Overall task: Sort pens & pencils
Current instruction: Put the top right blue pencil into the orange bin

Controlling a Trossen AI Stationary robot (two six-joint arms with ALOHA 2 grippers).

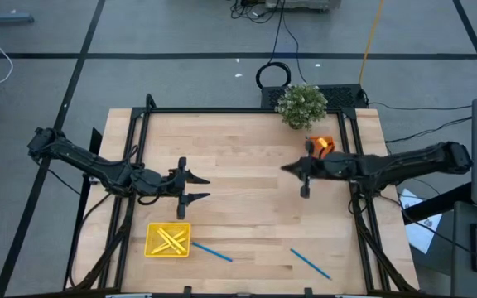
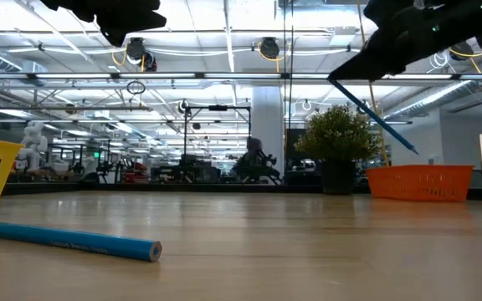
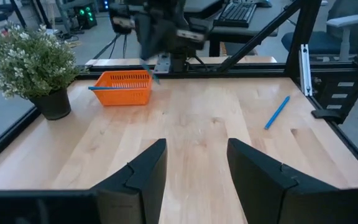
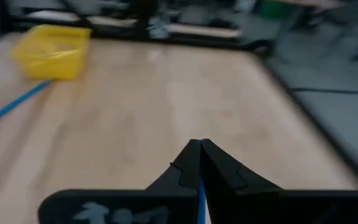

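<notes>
One blue stick (image 4: 199,186) between right fingers (image 4: 219,171), seemingly.

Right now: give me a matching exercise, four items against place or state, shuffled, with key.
Items:
1. yellow tray
2. orange tray
3. right gripper
4. left gripper

States:
A. open, holding nothing
B. holds yellow sticks
C. beside the potted plant
D. shut on a blue stick

Pairs: 1-B, 2-C, 3-D, 4-A
</notes>
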